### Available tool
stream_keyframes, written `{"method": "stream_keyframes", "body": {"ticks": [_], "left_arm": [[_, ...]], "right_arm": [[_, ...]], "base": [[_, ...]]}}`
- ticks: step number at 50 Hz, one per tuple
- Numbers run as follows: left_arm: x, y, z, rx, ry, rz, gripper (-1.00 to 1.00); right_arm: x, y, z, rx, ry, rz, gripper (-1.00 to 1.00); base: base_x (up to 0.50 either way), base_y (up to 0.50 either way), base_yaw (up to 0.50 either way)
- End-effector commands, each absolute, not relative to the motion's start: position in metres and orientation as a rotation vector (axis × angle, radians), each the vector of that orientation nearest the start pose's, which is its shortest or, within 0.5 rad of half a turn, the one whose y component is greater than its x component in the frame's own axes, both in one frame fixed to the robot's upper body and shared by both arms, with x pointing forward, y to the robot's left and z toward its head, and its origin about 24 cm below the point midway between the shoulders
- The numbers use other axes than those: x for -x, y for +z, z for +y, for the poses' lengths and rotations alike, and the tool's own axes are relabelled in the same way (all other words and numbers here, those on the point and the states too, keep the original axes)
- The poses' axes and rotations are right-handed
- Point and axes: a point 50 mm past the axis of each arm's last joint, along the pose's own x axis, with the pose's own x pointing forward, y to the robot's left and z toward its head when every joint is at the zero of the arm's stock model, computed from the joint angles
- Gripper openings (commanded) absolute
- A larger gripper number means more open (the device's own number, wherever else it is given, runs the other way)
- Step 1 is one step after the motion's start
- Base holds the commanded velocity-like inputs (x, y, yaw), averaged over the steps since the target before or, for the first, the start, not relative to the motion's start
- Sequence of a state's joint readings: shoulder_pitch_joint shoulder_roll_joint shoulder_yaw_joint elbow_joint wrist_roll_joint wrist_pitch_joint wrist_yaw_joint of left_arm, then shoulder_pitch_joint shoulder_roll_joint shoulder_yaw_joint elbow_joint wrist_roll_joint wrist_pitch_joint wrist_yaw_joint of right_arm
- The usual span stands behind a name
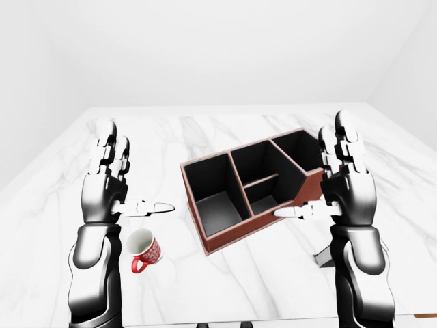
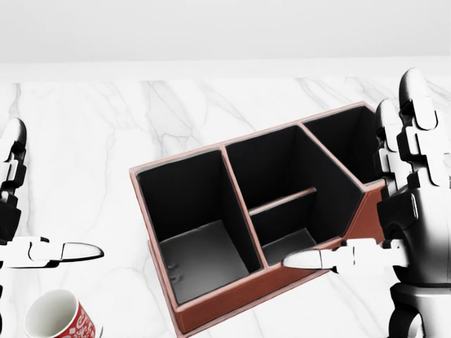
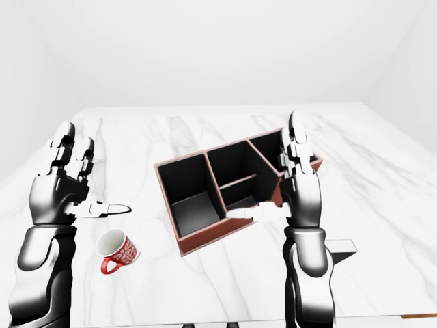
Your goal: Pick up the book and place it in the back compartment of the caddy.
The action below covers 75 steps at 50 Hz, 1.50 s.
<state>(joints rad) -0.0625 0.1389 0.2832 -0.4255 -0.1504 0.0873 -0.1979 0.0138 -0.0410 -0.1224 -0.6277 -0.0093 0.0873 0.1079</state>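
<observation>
Both hands up, fingers spread, gripping nothing: left hand (image 1: 109, 181), right hand (image 1: 347, 184). Caddy (image 1: 249, 188) sits between them on the marble table (image 1: 205, 130), just left of the right hand. Book (image 1: 326, 257) is mostly hidden behind the right forearm below that hand; red mug (image 1: 143, 249) is below the left hand.

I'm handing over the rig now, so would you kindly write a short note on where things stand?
Left robot hand: open, raised, holding nothing.
Right robot hand: open, raised, holding nothing.
Caddy: on the marble table, all compartments empty.
Book: only partly visible, on the table behind the right forearm, at the view's lower right.
Mug: on the table below the left hand; not part of the job.
Done: nothing yet; the book is untouched.
Left: grasp the book, lift it, set it in the caddy's back compartment.
</observation>
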Motion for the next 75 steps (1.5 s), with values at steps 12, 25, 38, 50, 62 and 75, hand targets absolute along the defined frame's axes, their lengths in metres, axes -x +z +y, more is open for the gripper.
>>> {"method": "stream_keyframes", "body": {"ticks": [12,25,38,50,62,75], "left_arm": [[-0.237,0.156,0.213,-0.075,0.005,-0.428,0.98],[-0.237,0.155,0.212,-0.079,0.003,-0.424,0.98],[-0.238,0.154,0.212,-0.079,0.001,-0.417,0.98],[-0.238,0.156,0.213,-0.081,0.005,-0.428,0.98],[-0.238,0.154,0.212,-0.083,0.004,-0.419,0.98],[-0.239,0.151,0.212,-0.084,0.003,-0.402,0.97]], "right_arm": [[-0.213,0.187,-0.177,0.18,-0.035,-0.588,1.0],[-0.207,0.202,-0.184,0.368,-0.071,-0.638,1.0],[-0.206,0.205,-0.189,0.545,-0.076,-0.61,1.0],[-0.215,0.189,-0.206,0.687,-0.107,-0.466,1.0],[-0.217,0.175,-0.217,0.793,-0.126,-0.342,1.0],[-0.217,0.166,-0.227,0.861,-0.142,-0.257,1.0]], "base": [[0.0,0.0,0.0],[0.0,0.0,0.0],[0.0,0.0,0.0],[0.0,0.0,0.0],[0.0,0.0,0.0],[0.0,0.0,0.0]]}}
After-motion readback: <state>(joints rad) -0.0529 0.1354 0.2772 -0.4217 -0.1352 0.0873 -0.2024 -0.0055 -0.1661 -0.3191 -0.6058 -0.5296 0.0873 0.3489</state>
